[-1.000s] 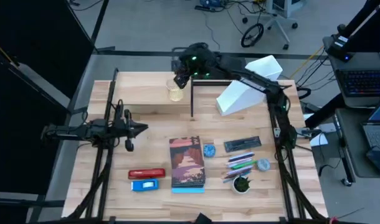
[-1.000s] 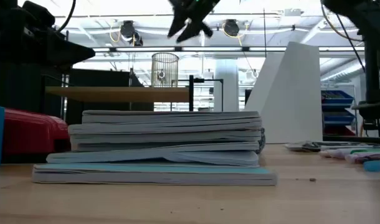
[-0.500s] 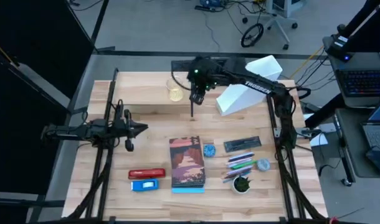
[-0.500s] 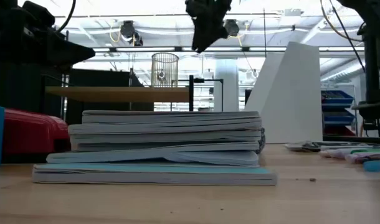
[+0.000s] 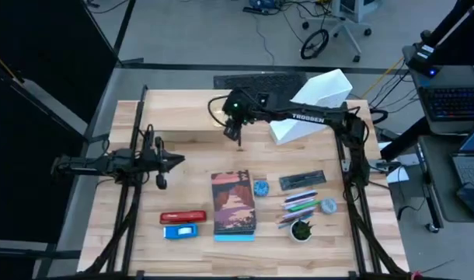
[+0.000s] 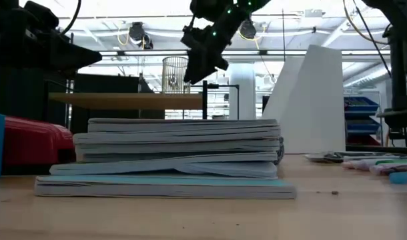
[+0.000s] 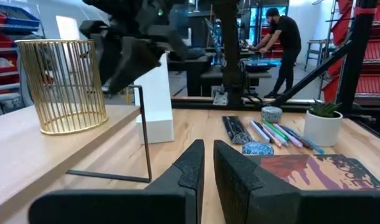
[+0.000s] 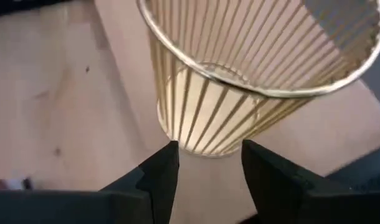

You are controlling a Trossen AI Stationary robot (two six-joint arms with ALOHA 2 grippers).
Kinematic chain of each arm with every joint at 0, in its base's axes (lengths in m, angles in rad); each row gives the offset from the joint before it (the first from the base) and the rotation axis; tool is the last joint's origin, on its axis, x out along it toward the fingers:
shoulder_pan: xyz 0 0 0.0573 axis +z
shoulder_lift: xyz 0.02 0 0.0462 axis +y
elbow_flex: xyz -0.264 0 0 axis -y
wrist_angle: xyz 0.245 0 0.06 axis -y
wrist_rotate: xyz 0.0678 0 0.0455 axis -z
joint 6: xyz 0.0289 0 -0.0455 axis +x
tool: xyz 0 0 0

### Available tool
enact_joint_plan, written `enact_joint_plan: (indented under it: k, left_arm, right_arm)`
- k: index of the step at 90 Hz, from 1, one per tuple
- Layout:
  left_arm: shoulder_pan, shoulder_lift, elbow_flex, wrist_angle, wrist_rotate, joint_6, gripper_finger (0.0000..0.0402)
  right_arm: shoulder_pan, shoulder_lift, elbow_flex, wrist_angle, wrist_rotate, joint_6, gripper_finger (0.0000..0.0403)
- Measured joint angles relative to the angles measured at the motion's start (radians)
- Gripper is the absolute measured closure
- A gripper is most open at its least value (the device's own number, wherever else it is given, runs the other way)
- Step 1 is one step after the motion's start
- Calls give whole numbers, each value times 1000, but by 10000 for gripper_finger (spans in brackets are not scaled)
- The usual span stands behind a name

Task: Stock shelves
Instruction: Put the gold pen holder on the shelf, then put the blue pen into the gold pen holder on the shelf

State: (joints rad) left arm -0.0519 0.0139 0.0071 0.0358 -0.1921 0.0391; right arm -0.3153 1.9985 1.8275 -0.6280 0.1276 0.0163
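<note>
While the left gripper [image 5: 180, 162] waits over the table's left side with its dark fingers [image 7: 190, 171] nearly pressed together, the right gripper [image 5: 232, 131] hangs above the low light-wood plank shelf on thin black metal legs [image 5: 182, 126] at the back of the table. Its fingers [image 8: 157, 174] are spread and hold nothing. Just beyond their tips stands a round gold wire basket [image 8: 252, 68], upright on the shelf near its right end, apart from the fingers. A large white box-shaped file holder [image 5: 311, 113] stands just right of the shelf, under the right arm. Nearer the front lie a stack of books [image 5: 233, 204], coloured pens [image 5: 301, 204] and a red stapler [image 5: 182, 217].
</note>
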Motion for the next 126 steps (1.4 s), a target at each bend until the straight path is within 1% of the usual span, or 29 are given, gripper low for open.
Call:
enact_joint_plan:
  k: [21, 34, 43, 48, 62, 70, 82, 97, 114, 126]
  left_arm:
    - [0, 0, 0, 0, 0, 0, 379]
    - [0, 0, 0, 0, 0, 0, 379]
    - [0, 0, 0, 0, 0, -1, 379]
    - [0, 0, 0, 0, 0, -1, 379]
    - [0, 0, 0, 0, 1, -3, 379]
    - [0, 0, 0, 0, 1, -3, 379]
    - [0, 0, 0, 0, 1, -3, 379]
    - [0, 0, 0, 1, 1, -2, 379]
    - [0, 0, 0, 0, 1, -2, 379]
    - [0, 0, 0, 0, 1, -1, 379]
  right_arm:
    - [0, 2, -69, 213, 3, -55, 245]
    - [-4, 31, -76, 335, 2, -61, 245]
    - [-5, 60, -76, 390, 3, -61, 245]
    - [-6, 73, -77, 393, 4, -58, 245]
    - [-6, 101, -77, 518, 1, -54, 245]
    - [-6, 102, -77, 526, 2, -59, 245]
    - [-6, 87, -77, 458, 4, -56, 245]
    - [0, -4, -76, 338, 0, -38, 245]
    - [14, -186, -75, 130, -4, 67, 245]
    - [16, -317, -73, -59, -55, 226, 245]
